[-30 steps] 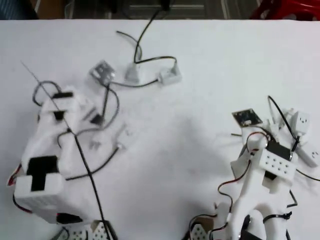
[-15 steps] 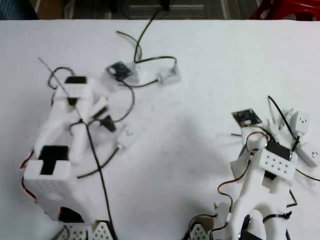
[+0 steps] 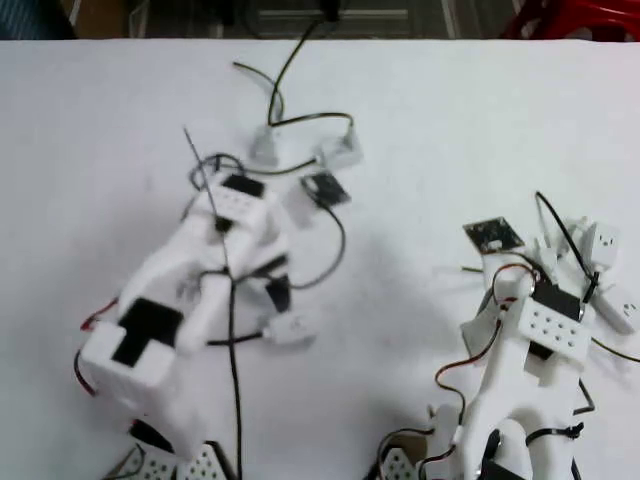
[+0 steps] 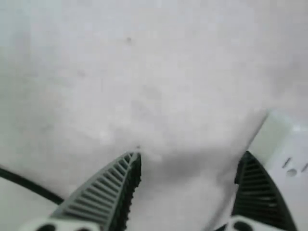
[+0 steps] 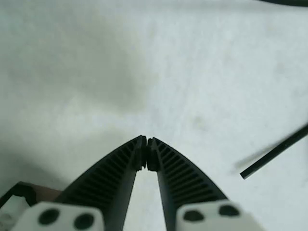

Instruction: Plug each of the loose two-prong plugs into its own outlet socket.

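My left gripper [image 4: 191, 159] is open over bare table, nothing between its dark ribbed fingers. A white outlet block [image 4: 281, 149] lies just outside one fingertip. In the high view the left arm reaches diagonally to the table's middle, its gripper [image 3: 272, 286] just above that outlet block [image 3: 290, 326], which trails a black cable. My right gripper [image 5: 147, 144] is shut on nothing, close over the table. In the high view the right gripper [image 3: 552, 262] sits at the right side among white outlet blocks [image 3: 600, 242]. Two small white plug pieces [image 3: 338, 152] lie farther back.
Black cables [image 3: 285, 75] loop from the back pieces to the far table edge, and another cable [image 3: 330, 250] curls beside the left arm. A thin black cable end [image 5: 274, 156] lies near the right gripper. Another outlet block [image 3: 622, 312] sits at the right edge.
The left arm has swung from the table's left side toward the middle. The white outlet block near its gripper has shifted right and nearer with it. The right arm has stayed still.
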Motion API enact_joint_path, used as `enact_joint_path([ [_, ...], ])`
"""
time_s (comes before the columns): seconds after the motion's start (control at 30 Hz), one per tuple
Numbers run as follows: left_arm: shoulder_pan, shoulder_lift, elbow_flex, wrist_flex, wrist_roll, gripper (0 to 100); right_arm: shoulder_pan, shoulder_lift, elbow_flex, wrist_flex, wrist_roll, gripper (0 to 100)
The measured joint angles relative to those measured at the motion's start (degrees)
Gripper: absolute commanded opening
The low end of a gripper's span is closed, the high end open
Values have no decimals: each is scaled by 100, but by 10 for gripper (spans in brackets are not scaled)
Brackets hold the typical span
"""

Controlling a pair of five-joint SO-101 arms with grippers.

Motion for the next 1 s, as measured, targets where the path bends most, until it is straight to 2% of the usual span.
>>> enact_joint_path([
  [0.17,765,-993,598,607,149,290,0,0,0,0,0,19],
  [0.4,1468,-3376,1749,1371,167,294,0,0,0,0,0,19],
  [0.53,1811,-4712,2796,1389,167,294,0,0,0,0,0,19],
  [0.77,1996,-6330,4352,545,167,295,0,0,105,0,0,19],
  [1.0,1996,-6629,5037,-273,167,295,0,0,299,-9,0,19],
])
